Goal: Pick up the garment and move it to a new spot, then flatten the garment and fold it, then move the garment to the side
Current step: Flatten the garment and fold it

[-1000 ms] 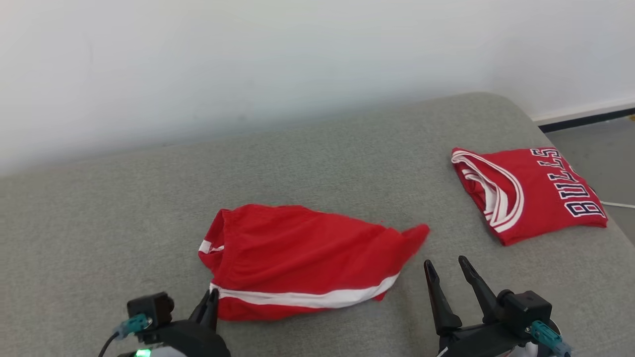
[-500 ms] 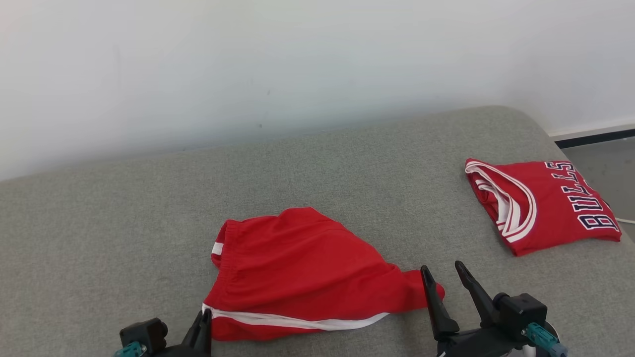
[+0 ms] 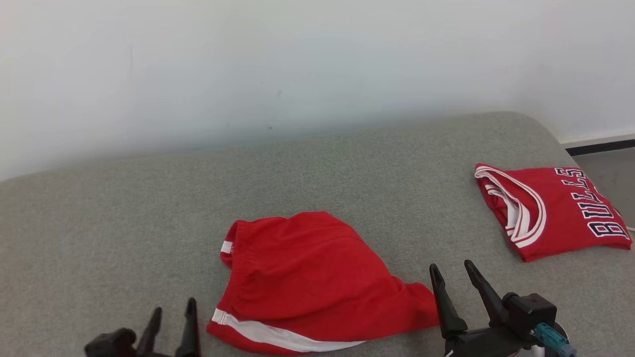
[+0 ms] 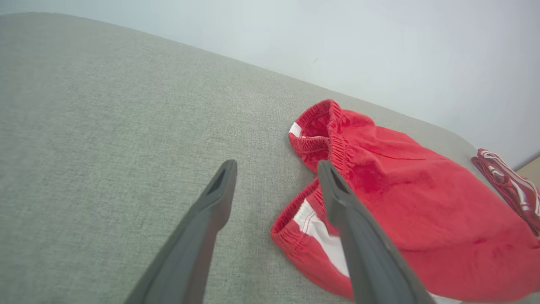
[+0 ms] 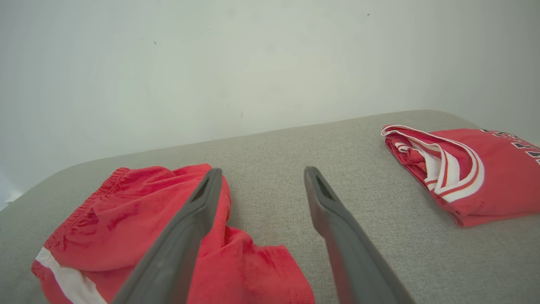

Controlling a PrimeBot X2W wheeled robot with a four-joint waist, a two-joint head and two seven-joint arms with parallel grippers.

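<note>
**Let go: flattening likely next**

The left gripper (image 3: pixel 173 306), clamped on the red shorts (image 3: pixel 317 277) a second ago, now stands open beside their waistband (image 4: pixel 333 139); the right gripper (image 3: pixel 451 266) is open too. The shorts lie rumpled by the front edge of the grey cushion (image 3: pixel 149 223). White wall (image 3: pixel 248 64) behind.

We see the left gripper (image 3: pixel 173 306) and the right gripper (image 3: pixel 451 266) each ending in two long fingers (image 4: pixel 192 245) that are dark grey to black, matte, broad at the base and tapering to narrow tips, with a shallow slot recessed in the inner face near each tip. Behind the right pair sits a boxy black housing (image 3: pixel 529 308) on a black bracket (image 3: pixel 476 339), with a teal connector (image 3: pixel 547 339) at its side. A black block (image 3: pixel 106 342) sits behind the left pair.
</note>
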